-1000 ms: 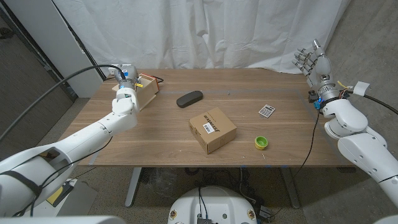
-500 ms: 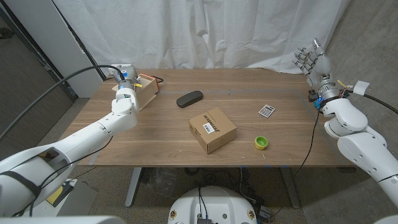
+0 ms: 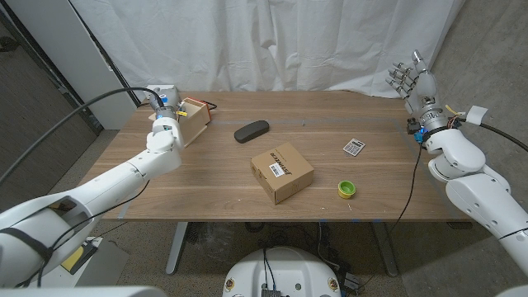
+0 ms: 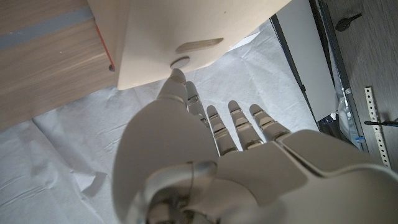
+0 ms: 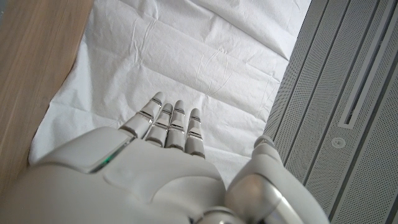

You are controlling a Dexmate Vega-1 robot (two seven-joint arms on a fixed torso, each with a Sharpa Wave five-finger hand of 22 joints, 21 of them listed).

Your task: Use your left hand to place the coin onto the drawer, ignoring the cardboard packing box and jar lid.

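Small, pale, round coin (image 4: 180, 62), nearly the same colour as the drawer (image 4: 186, 25), sitting on its light face just beside an oval slot and touched by the thumb tip of the left hand (image 4: 205, 162). Remaining fingers (image 4: 239, 127) straight and spread past the drawer, clasping nothing. Well apart from the drawer: cardboard box (image 3: 282, 172), green jar lid (image 3: 346, 189) to the right of it, and right hand (image 3: 415, 81) raised, fingers straight and empty.

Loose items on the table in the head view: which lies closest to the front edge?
The green jar lid, right of the cardboard box; the calculator and dark case lie farther back.
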